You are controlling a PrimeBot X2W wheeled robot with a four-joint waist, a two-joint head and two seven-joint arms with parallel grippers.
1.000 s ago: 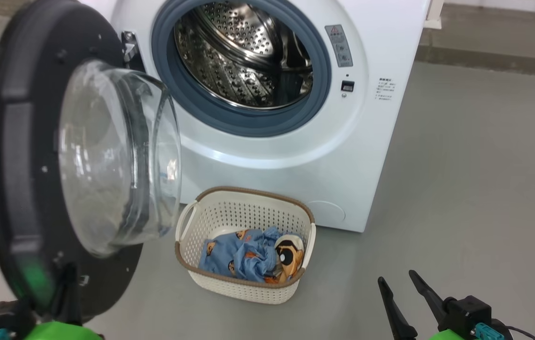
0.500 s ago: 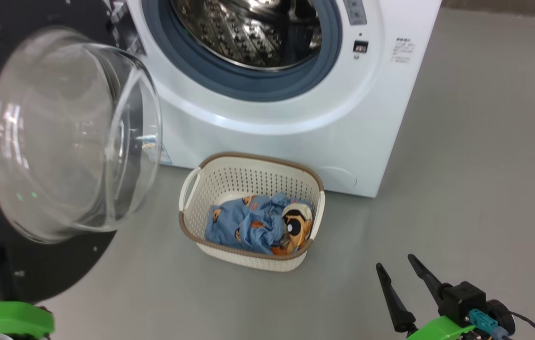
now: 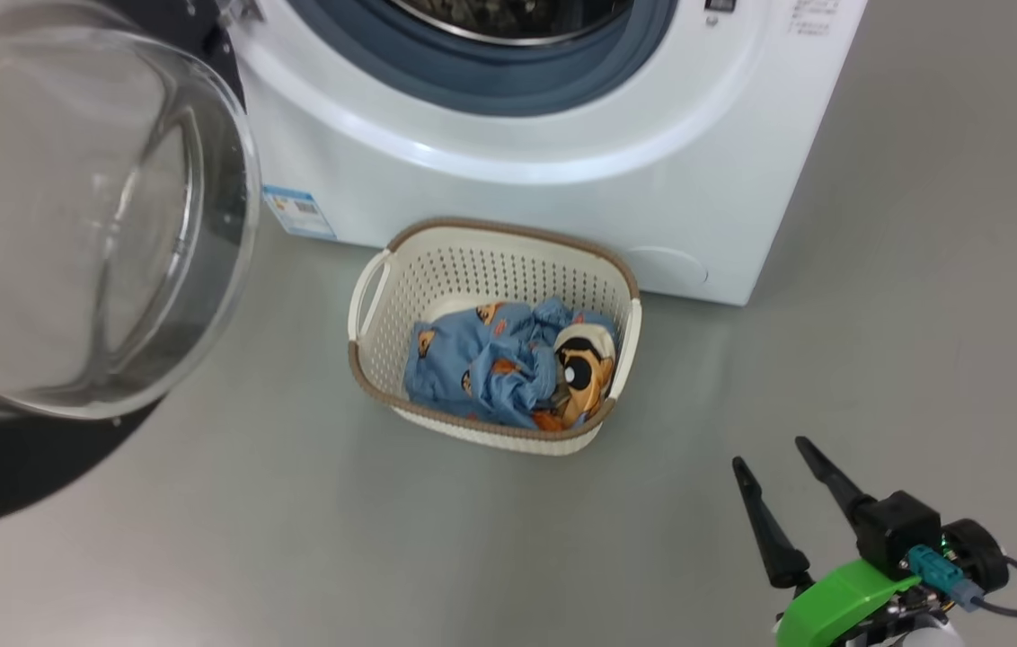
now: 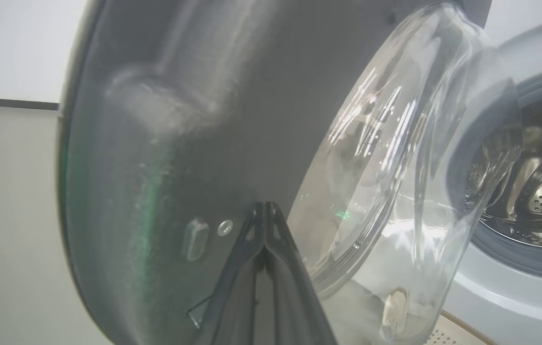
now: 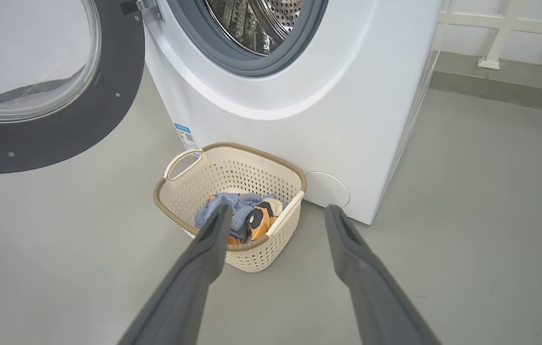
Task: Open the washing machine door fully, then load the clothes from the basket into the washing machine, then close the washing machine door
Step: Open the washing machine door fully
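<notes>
The washing machine [image 3: 562, 207] stands white at the top, its door [image 3: 14, 467] swung out to the left, black with a clear glass bowl. In front of it on the floor sits the cream basket [image 3: 508, 232], holding the light blue and orange clothes [image 3: 490, 359]. My right gripper [image 3: 769, 452] hovers open and empty at the lower right, clear of the basket. Its wrist view looks down past the open gripper [image 5: 279, 209] at the basket [image 5: 252, 261] and clothes [image 5: 247, 218]. My left gripper [image 4: 264, 206] is shut, tips at the door's [image 4: 180, 143] dark inner face beside the bowl.
Grey floor stretches right of the washing machine and in front of the basket. A blue sticker [image 3: 297, 211] and a round cover [image 3: 670, 267] mark the machine's lower front. A white rail [image 5: 491, 62] runs along the back wall. The drum [image 5: 261, 24] is open.
The whole head picture has shifted: the camera has tilted down, so the drum has slid off the top. The door now looms larger at the left. The right gripper stays open.
</notes>
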